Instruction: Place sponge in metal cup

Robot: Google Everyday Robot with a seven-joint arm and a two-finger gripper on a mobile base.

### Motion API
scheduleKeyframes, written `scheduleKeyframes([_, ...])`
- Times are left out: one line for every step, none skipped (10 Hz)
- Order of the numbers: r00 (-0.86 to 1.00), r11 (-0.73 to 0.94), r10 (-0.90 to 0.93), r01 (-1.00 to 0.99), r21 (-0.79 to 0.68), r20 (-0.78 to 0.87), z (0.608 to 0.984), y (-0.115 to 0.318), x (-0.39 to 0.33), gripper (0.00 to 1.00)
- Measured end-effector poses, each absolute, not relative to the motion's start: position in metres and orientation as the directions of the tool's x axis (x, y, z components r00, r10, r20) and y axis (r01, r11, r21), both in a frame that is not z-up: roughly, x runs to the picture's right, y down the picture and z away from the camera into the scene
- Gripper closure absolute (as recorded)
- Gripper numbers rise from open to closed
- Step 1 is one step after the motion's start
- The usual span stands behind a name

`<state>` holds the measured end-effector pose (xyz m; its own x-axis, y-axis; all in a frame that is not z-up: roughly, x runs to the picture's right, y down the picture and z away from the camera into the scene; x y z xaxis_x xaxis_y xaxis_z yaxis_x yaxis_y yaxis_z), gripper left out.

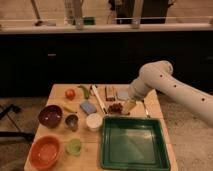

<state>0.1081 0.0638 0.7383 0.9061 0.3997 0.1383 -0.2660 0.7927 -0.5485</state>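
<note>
The light-blue sponge [88, 107] lies flat on the wooden table [60, 95], left of centre. The small grey metal cup [72, 121] with a dark inside stands in front of it to the left, next to the purple bowl [50, 116]. My gripper [128, 106] hangs from the white arm [165, 85] over the right middle of the table, above a dark red cluster [116, 107], well to the right of the sponge.
A white cup [93, 121], a translucent green cup [74, 146] and an orange bowl [45, 152] stand at the front left. A green tray [135, 145] fills the front right. A tomato [70, 93], a green pepper [85, 91], a grey-blue flat piece [122, 94] and utensils lie at the back.
</note>
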Motion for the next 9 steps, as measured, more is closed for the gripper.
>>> scheduleKeyframes([0.902, 0.796, 0.410, -0.281, -0.536, 0.136, 0.743, 0.061, 0.089, 0.20])
scheduleKeyframes([0.897, 0.797, 0.420, -0.293, -0.529, 0.136, 0.746, 0.058, 0.072, 0.20])
scheduleKeyframes([0.892, 0.798, 0.433, -0.309, -0.518, 0.134, 0.750, 0.055, 0.052, 0.20])
scheduleKeyframes([0.881, 0.795, 0.453, -0.331, -0.508, 0.135, 0.755, 0.051, 0.027, 0.20])
scheduleKeyframes([0.878, 0.797, 0.460, -0.342, -0.497, 0.134, 0.759, 0.048, 0.015, 0.20])
scheduleKeyframes([0.873, 0.797, 0.469, -0.353, -0.491, 0.134, 0.762, 0.045, 0.005, 0.20])
scheduleKeyframes([0.870, 0.796, 0.477, -0.365, -0.483, 0.129, 0.765, 0.044, -0.001, 0.20])
scheduleKeyframes([0.864, 0.793, 0.488, -0.380, -0.476, 0.123, 0.769, 0.044, -0.014, 0.20])
scheduleKeyframes([0.856, 0.786, 0.504, -0.399, -0.472, 0.116, 0.772, 0.045, -0.021, 0.20])
